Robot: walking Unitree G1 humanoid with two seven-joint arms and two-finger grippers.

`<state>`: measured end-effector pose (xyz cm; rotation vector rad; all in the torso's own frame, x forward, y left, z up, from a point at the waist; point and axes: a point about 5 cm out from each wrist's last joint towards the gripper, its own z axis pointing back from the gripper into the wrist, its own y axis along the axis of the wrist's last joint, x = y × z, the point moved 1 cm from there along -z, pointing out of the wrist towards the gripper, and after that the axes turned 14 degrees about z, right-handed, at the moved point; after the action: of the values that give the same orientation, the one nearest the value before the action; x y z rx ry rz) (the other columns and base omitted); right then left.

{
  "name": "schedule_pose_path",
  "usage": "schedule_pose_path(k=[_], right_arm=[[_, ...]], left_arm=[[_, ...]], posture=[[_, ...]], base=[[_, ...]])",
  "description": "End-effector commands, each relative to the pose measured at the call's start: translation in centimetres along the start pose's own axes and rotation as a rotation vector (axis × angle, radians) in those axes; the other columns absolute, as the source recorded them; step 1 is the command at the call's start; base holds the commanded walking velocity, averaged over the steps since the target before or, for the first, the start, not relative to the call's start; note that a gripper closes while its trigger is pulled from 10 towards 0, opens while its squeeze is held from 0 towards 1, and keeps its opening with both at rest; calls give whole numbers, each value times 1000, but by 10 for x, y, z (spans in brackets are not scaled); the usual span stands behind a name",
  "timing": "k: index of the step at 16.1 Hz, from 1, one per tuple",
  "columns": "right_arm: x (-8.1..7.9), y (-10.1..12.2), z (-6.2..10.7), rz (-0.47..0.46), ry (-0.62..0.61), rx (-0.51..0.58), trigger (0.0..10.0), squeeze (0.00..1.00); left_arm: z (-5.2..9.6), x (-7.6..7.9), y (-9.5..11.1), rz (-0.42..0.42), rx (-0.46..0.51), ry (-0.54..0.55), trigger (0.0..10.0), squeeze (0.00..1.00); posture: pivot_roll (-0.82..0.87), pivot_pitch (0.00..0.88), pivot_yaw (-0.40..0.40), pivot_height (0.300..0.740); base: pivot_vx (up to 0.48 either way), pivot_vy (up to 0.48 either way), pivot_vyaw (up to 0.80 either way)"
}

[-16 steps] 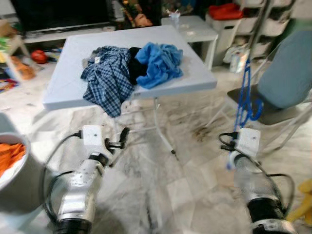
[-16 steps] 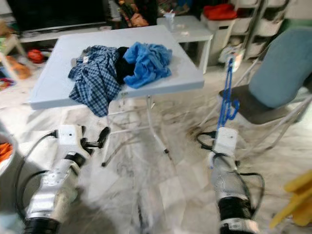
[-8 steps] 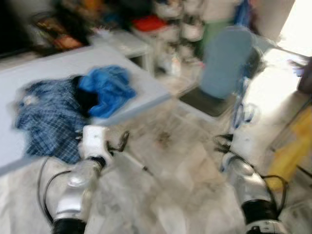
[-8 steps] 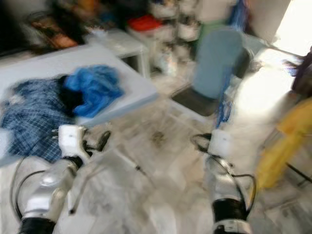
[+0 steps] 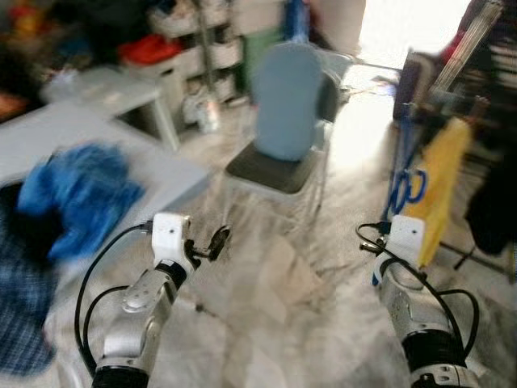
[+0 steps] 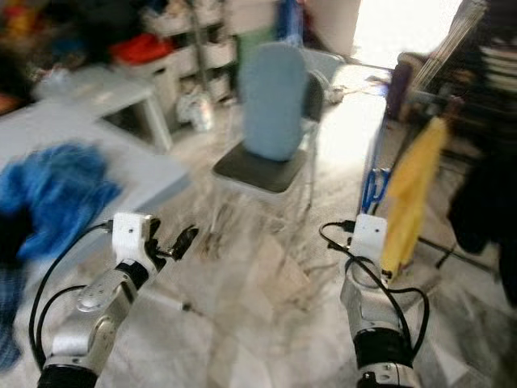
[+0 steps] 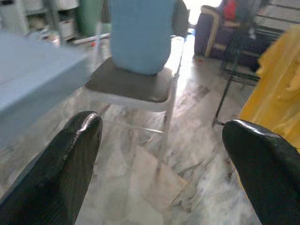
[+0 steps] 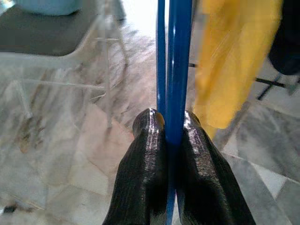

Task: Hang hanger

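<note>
A blue plastic hanger stands upright from my right gripper, whose fingers are shut on its thin shaft. Its looped end sits just in front of a yellow garment. That garment hangs from a dark metal rack at the right, close beyond the hanger. My left gripper is held low in front of me over the floor. In the left wrist view its fingers stand wide apart, open, with nothing between them.
A folding chair with a blue back stands ahead in the middle. A grey table with a blue cloth and a checked shirt is at the left. A dark garment hangs at the far right. Marble floor lies between.
The whole view has swung to the right: the table slid to the left edge, the chair moved to the middle, and the rack came into view. The right gripper still holds the hanger.
</note>
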<state>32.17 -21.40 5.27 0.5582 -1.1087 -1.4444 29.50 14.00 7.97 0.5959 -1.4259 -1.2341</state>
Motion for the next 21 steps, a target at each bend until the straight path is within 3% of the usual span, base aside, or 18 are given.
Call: schedule_pose_path(k=[1, 10, 16, 21], right_arm=[[12, 8, -1, 10, -60, 33, 10000, 0], [30, 13, -3, 42, -171, 46, 10000, 0], [33, 13, -6, 61, -183, 21, 10000, 0], [16, -3, -7, 47, -67, -87, 10000, 0]], left_arm=[[-3, 10, -1, 1, -17, -47, 10000, 0], [-3, 21, -7, -9, -67, -129, 10000, 0], [-5, 25, -9, -5, -78, -154, 10000, 0], [-5, 26, -9, 7, -78, -155, 10000, 0]], posture=[[-117, 0, 62, 740], [-121, 0, 62, 740], [-127, 0, 60, 740], [-129, 0, 56, 740]], base=[[337, 0, -800], [344, 0, -800], [349, 0, -800], [305, 264, -791]])
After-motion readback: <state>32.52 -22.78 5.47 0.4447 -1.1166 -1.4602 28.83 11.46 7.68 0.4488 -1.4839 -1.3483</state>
